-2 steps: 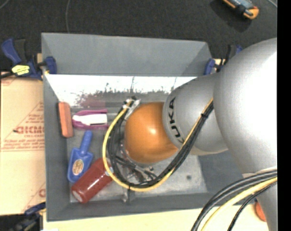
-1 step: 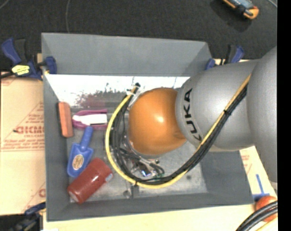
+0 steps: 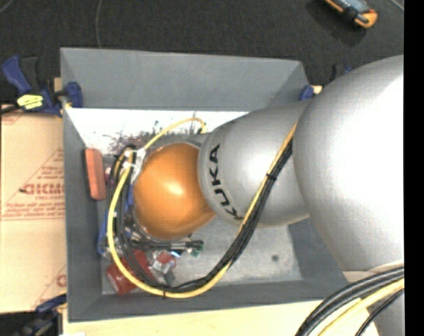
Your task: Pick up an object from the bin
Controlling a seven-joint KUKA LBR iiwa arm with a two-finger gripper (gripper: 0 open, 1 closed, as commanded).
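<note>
Part of my gripper's dark body (image 3: 150,242) shows under the orange cover, low over the bin's left half. Just below it lies a small silver and red thing (image 3: 162,261). A red thing (image 3: 118,278) sits in the bin's front left corner. Against the left wall lies a long orange-red bar (image 3: 94,173). A blue thing (image 3: 100,240) peeks out at the left wall beside the gripper. What lies directly beneath the gripper is hidden.
The arm and its orange cover hide the middle and right of the bin. Dark scuff marks show on the floor along the back wall at the left. A strip of bare floor shows at the front right.
</note>
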